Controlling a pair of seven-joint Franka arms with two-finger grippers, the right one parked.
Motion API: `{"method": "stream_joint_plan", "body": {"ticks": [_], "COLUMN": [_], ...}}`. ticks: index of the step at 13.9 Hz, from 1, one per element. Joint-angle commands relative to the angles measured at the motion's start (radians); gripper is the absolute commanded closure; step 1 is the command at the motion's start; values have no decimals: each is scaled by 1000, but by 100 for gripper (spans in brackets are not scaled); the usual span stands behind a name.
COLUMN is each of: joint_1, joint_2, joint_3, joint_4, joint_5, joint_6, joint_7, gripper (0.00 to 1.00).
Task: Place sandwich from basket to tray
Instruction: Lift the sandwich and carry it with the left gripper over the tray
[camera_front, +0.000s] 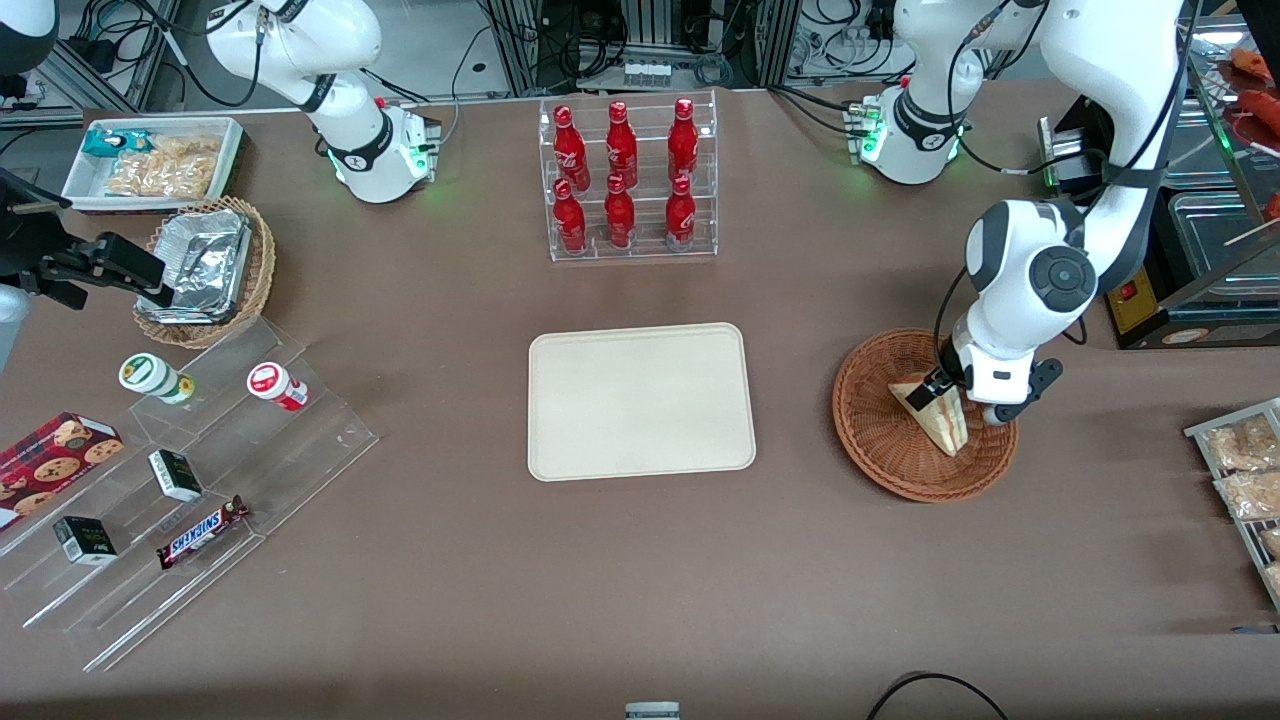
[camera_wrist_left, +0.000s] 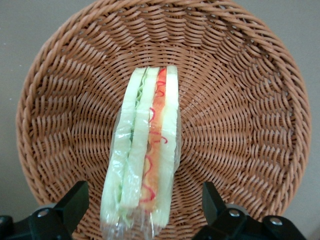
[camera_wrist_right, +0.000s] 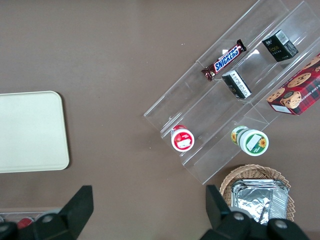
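The sandwich (camera_front: 935, 412) is a clear-wrapped wedge standing on edge in the reddish-brown wicker basket (camera_front: 880, 462), toward the working arm's end of the table. My left gripper (camera_front: 947, 397) is above the basket, over the end of the sandwich farther from the front camera. In the left wrist view the gripper (camera_wrist_left: 143, 190) is open, its black fingers (camera_wrist_left: 76, 200) on either side of the sandwich (camera_wrist_left: 147, 150) with a gap on each side, above the basket (camera_wrist_left: 240, 100). The cream tray (camera_front: 640, 400) lies empty at mid-table, apart from the basket, and also shows in the right wrist view (camera_wrist_right: 30, 131).
A clear rack of red bottles (camera_front: 628, 180) stands farther from the front camera than the tray. A stepped acrylic shelf with snacks (camera_front: 180, 470), a tan basket with foil trays (camera_front: 205, 270) and a white bin (camera_front: 150, 160) lie toward the parked arm's end. Snack bags (camera_front: 1245, 470) sit at the working arm's end.
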Motion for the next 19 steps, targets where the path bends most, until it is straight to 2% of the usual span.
{"method": "stream_joint_plan", "body": {"ticks": [1, 2, 4, 5, 6, 8, 12, 14, 16, 19], "joint_1": [3, 5, 3, 3, 5, 9, -6, -3, -6, -6], "joint_2": [35, 36, 27, 20, 7, -25, -48, -27, 13, 94], "joint_3": [-2, -2, -2, 0, 1, 4, -8, -94, -172, -278], "joint_4": [6, 6, 1, 4, 4, 24, 139, 226, 299, 401], "joint_5": [9, 9, 9, 9, 9, 7, 9, 7, 17, 92], "joint_6": [43, 43, 29, 12, -9, -116, -305, -404, -462, -457], "joint_7": [11, 11, 15, 43, 101, 210, 285, 375, 386, 318], "gripper": [0, 12, 80, 92, 96, 97, 96, 95, 93, 95]}}
